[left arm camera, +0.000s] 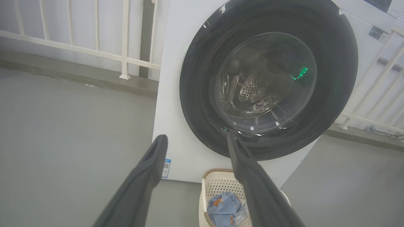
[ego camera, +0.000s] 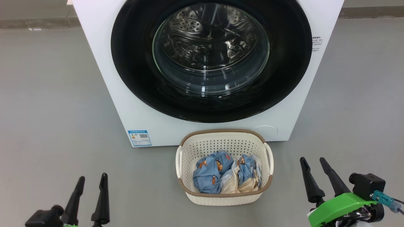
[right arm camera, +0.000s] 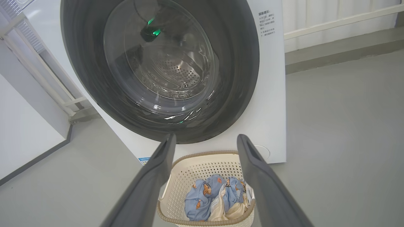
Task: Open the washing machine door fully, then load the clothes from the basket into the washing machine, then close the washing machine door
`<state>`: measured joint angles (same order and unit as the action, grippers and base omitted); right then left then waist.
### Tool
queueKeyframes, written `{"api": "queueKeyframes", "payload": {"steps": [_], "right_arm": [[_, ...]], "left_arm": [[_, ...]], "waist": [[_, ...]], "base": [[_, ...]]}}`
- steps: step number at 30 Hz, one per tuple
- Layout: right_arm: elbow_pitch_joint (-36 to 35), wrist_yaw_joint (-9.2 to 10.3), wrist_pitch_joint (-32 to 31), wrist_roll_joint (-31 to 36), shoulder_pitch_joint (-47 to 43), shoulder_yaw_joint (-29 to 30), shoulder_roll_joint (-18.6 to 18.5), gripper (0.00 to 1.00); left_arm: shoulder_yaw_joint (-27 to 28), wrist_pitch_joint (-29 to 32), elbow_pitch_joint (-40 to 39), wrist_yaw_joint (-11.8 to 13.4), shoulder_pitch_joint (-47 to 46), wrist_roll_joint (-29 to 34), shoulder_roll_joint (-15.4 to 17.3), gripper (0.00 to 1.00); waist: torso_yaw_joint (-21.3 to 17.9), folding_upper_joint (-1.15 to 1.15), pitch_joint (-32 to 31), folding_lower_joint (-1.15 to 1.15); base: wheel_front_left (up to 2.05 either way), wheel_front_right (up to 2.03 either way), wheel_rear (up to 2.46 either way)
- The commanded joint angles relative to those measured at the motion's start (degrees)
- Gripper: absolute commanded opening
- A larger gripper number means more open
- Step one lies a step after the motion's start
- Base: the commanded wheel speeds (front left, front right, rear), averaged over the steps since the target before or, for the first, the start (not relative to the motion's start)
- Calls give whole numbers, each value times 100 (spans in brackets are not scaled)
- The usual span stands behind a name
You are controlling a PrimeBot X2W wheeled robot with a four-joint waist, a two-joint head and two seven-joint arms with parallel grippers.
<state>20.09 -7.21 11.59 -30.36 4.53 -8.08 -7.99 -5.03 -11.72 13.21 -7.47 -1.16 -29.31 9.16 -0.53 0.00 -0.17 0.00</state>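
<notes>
The white washing machine (ego camera: pixel 104 78) stands ahead with its round black-rimmed door (ego camera: pixel 132 78) shut flat against the front; the steel drum shows through the glass. On the floor right before it sits the cream basket (ego camera: pixel 202 148) holding the light-blue printed clothes (ego camera: pixel 210 171). My left gripper (ego camera: pixel 93 178) hangs open at the lower left, well left of the basket. Low on the right, my right gripper (ego camera: pixel 313 161) is open too, right of the basket. Both wrist views face the door (left arm camera: pixel 195 104) (right arm camera: pixel 240 63) and the basket (left arm camera: pixel 217 183) (right arm camera: pixel 189 176) between open fingers.
Grey floor (ego camera: pixel 47 110) spreads on both sides of the machine. A white railing (left arm camera: pixel 94 47) and a low kerb run behind it on the left. A blue label sticker (ego camera: pixel 139 137) sits at the machine's lower left corner.
</notes>
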Motion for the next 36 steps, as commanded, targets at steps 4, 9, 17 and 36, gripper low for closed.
{"api": "queueKeyframes", "payload": {"steps": [4,9,17,36], "right_arm": [[-113,-25,151,350,275,-158,-113,100],[-126,-26,236,640,267,-168,-120,100],[-160,-28,341,1007,199,-121,-102,100],[-262,-28,341,1077,3,282,49,100]], "left_arm": [[122,-139,-151,-2,-125,309,163,100],[90,-224,-115,-2,-124,563,208,100],[64,-328,5,-2,-134,844,269,100],[282,-328,397,-2,-229,740,229,100]], "waist": [[-9,0,-5,0],[-29,0,-13,0],[-67,0,-10,0],[-166,0,21,0]], "base": [[0,0,0],[0,0,0],[0,0,0],[0,0,0]]}}
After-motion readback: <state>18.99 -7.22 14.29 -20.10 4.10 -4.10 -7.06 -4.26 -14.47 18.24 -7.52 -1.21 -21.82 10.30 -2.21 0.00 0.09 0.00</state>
